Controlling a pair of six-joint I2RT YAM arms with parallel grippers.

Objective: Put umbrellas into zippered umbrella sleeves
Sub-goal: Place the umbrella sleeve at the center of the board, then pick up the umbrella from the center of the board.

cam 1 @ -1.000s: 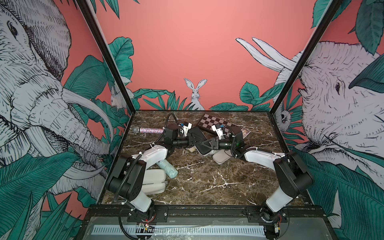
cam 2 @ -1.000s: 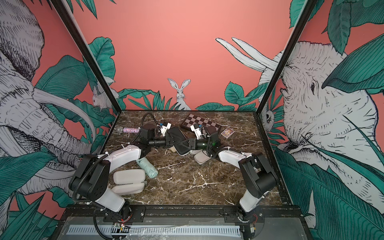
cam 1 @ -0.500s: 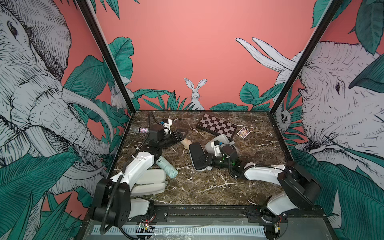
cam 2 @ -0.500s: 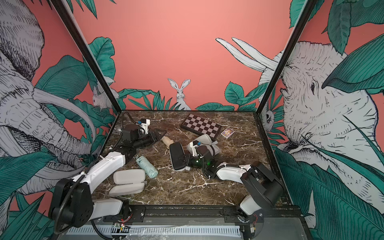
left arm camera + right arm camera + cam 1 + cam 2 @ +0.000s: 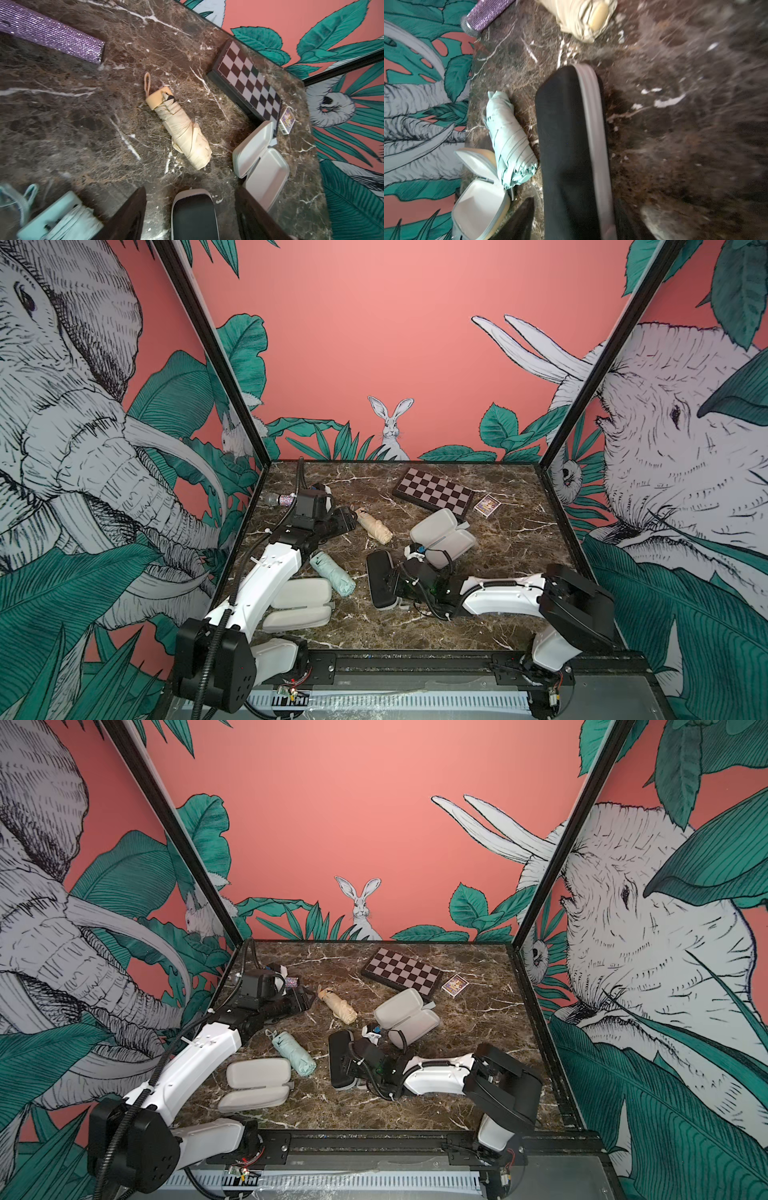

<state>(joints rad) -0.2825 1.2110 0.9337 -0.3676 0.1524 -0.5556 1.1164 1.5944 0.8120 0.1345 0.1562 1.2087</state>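
Both now gape empty: left gripper (image 5: 348,519) backed off toward 10 o'clock, right gripper (image 5: 390,587) loosely straddling black sleeve (image 5: 376,572).

- Both top views come from one stereo pair mounted high over the front edge of the marble table (image 5: 415,630). They look down and towards the back wall (image 5: 374,344), with the black sleeve (image 5: 380,578) small at mid-table.
- These two views overlap almost wholly.
- The left wrist camera hangs behind and to the left of the black sleeve. It looks down at medium range, and only the sleeve's rounded end (image 5: 194,216) shows.
- The right wrist camera sits right over the black sleeve (image 5: 566,145) and looks along its length. This view is very close and partly blurred.
- Both wrist views share the sleeve and the tan umbrella (image 5: 180,128) behind it.
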